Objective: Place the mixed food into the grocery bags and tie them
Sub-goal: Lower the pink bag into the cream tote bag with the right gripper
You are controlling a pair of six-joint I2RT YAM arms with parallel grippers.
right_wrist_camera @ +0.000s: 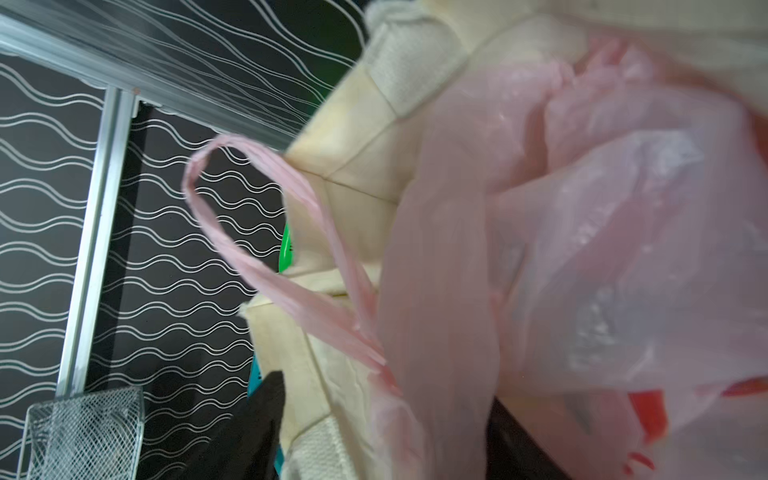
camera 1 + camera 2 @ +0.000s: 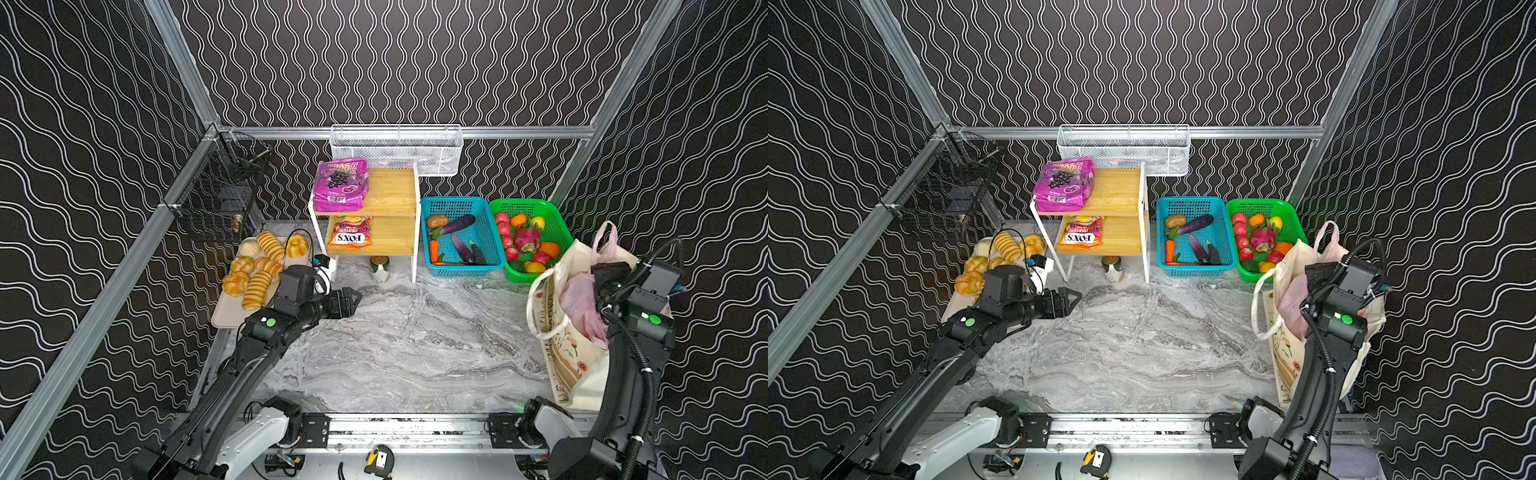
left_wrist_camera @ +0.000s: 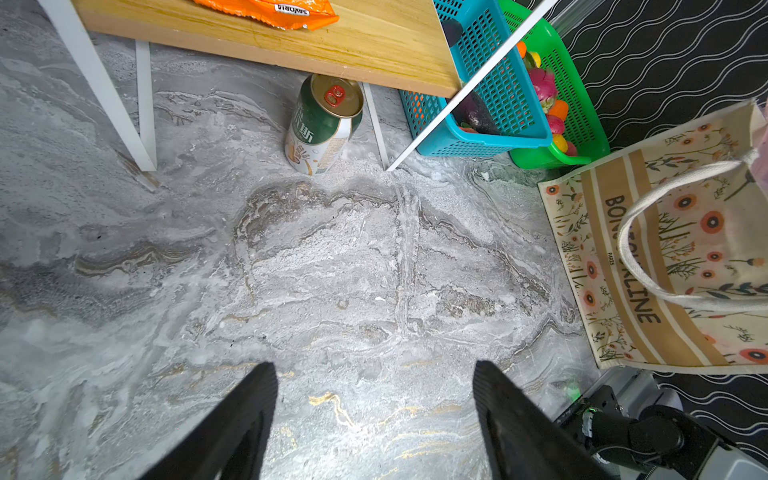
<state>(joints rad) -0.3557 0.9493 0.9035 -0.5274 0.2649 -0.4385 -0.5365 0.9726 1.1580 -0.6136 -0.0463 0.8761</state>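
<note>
The cream tote (image 2: pixel 569 361) stands at the right table edge with the pink plastic bag (image 2: pixel 582 307) inside it. My right gripper (image 1: pixel 384 390) reaches into the tote's mouth, jaws wide apart, with pink film (image 1: pixel 582 208) and the tote rim (image 1: pixel 353 174) between them. A pink loop handle (image 1: pixel 232 249) stands free. Something red (image 1: pixel 648 415) shows through the film. My left gripper (image 2: pixel 353 297) (image 3: pixel 374 365) hovers open and empty over the marble. A magenta pouch (image 2: pixel 341 185) lies on the top shelf, an orange-yellow pouch (image 2: pixel 350 232) on the lower one. A green-white can (image 3: pixel 324 124) stands under the shelf.
A blue basket (image 2: pixel 453 201) of vegetables and a green basket (image 2: pixel 523 203) of fruit stand behind the tote. The bread tray (image 2: pixel 226 316) lies behind my left arm. A white mesh basket (image 2: pixel 397 149) and a black wire basket (image 2: pixel 220 195) hang on the walls.
</note>
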